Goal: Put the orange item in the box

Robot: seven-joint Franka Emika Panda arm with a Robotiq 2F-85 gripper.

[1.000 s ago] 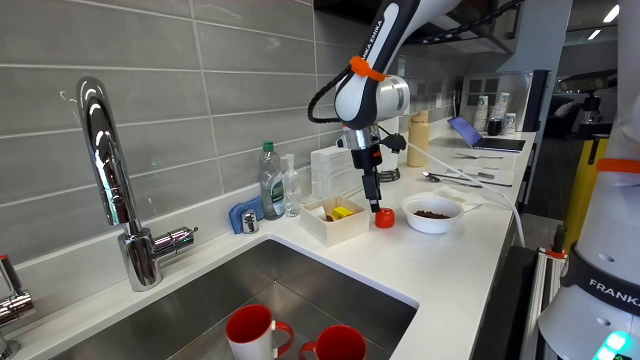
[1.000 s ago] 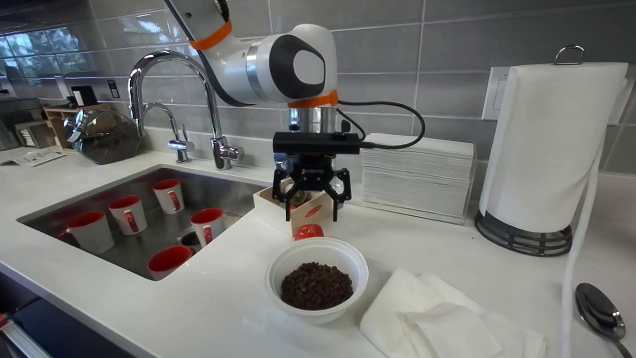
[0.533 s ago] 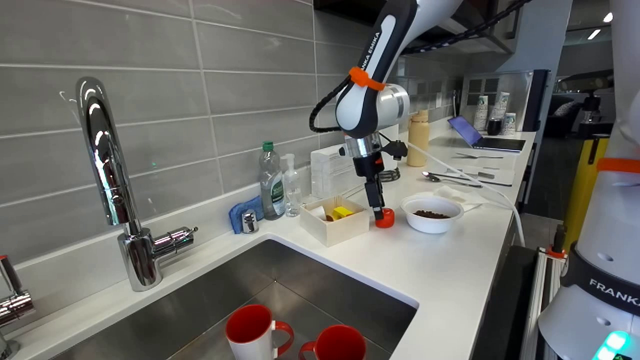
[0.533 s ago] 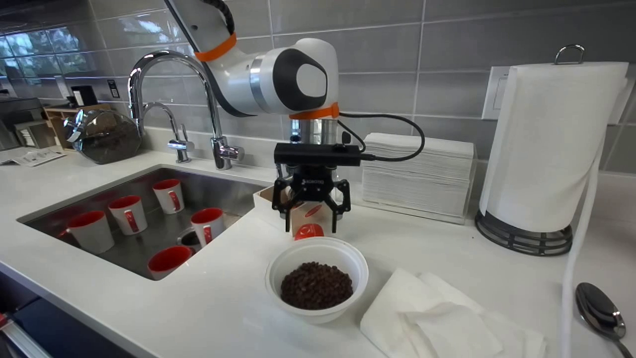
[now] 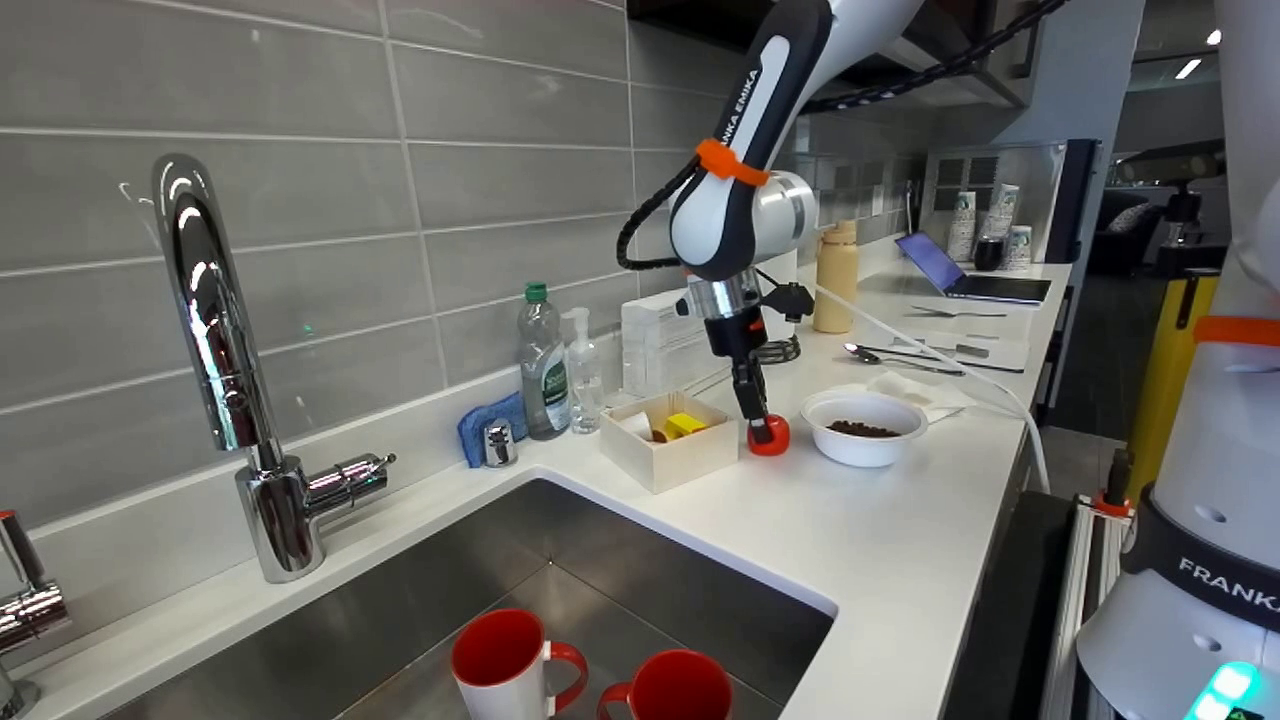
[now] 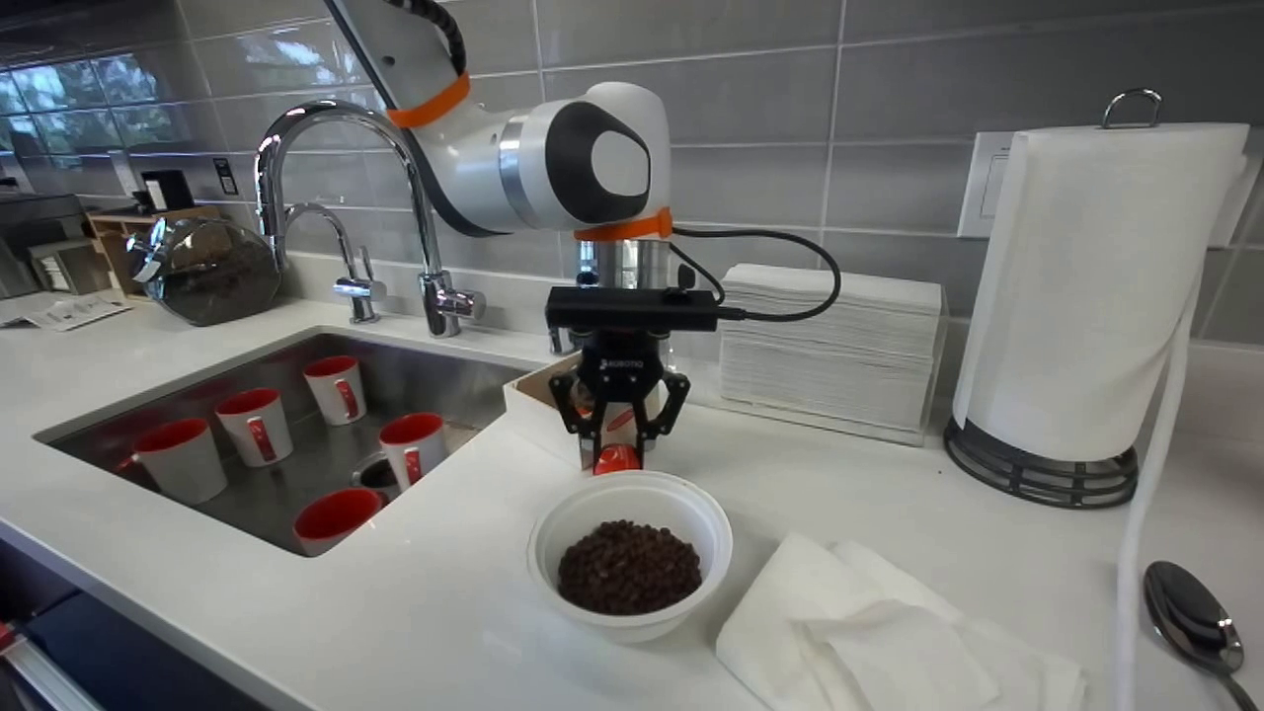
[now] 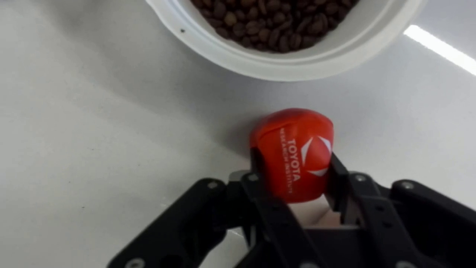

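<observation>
Grey wall tiles back a white bench with a recessed steel sink. The claw is closed on the orange item, with its two fingers against opposite sides. Item location: between the fingertips, close to the bench surface and outside the box; contact with the bench is hard to confirm. Box location: just beside the claw, on the side away from the white bowl.

In an exterior view, the bowl's rim hides the lower part of the item, and the claw covers part of the box behind it. In the wrist view, the fingers cover the item's sides, the upper edge cuts off the bowl and its dark beans, and a blurred pale patch between the fingers cannot be identified. Inside the box, a yellow object is distinct; the white and brown pieces beside it are hard to make out. Two mugs with red interiors, in the sink and well apart from the claw, are cut off by the lower edge of an exterior view.

The item's printed face, marked TOYOTA with a white emblem, points up and shows in the wrist view. Its lettering runs between the fingers, from the bowl side toward the opposite side. In the wrist view, its outline is slightly longer along the lettering than across the fingers; with the sides covered, the true long axis cannot be told.
</observation>
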